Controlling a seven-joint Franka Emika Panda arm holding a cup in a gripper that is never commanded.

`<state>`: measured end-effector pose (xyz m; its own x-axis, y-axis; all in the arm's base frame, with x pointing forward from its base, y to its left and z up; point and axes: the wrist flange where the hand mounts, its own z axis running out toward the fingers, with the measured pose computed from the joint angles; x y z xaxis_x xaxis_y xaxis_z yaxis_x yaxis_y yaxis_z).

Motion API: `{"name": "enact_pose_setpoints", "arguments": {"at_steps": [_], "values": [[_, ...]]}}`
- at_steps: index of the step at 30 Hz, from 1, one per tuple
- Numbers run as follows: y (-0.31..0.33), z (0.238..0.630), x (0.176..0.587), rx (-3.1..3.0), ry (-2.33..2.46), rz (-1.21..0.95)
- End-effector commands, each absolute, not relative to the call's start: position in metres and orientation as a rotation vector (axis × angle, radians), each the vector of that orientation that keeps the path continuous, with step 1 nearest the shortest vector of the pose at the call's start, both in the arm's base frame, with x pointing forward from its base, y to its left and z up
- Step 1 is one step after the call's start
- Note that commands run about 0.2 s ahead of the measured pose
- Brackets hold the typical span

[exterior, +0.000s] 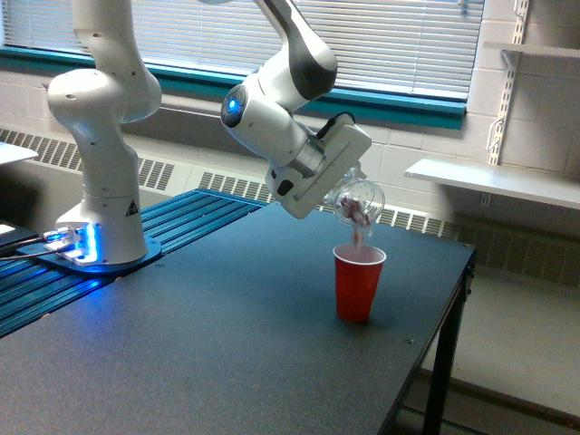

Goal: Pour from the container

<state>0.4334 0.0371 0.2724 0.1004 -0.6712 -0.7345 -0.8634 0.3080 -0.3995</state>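
Near the frame's centre, the pincer (343, 192) grips a clear cup (359, 201), tipped steeply with its mouth down. Pinkish and white pieces sit at the lower side, some spilling in a blurred stream. Directly below stands an upright red cup (358, 284) on the dark counter (208, 344); its contents are hidden by its rim.

gripper (347, 192) fingers: hidden behind its white body (grip unseen)
container (359, 203) contents: blurred pinkish pieces
arm top: cut off
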Motion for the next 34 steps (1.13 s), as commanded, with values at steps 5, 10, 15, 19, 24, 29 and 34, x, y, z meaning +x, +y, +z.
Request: {"name": "enact_pose_setpoints", "arguments": {"at_steps": [5, 10, 15, 19, 24, 29, 34], "values": [[0.05, 0.272, 0.434, -1.392, 1.607, 0.281], [0.05, 0.271, 0.434, -1.376, 1.611, 0.286], [0.05, 0.27, 0.434, -1.371, 1.612, 0.285], [0.05, 0.266, 0.433, -1.383, 1.623, 0.281], [0.047, 0.263, 0.433, -1.39, 1.646, 0.267], [0.043, 0.263, 0.436, -1.399, 1.658, 0.248], [0.04, 0.264, 0.438, -1.405, 1.662, 0.242]]}}
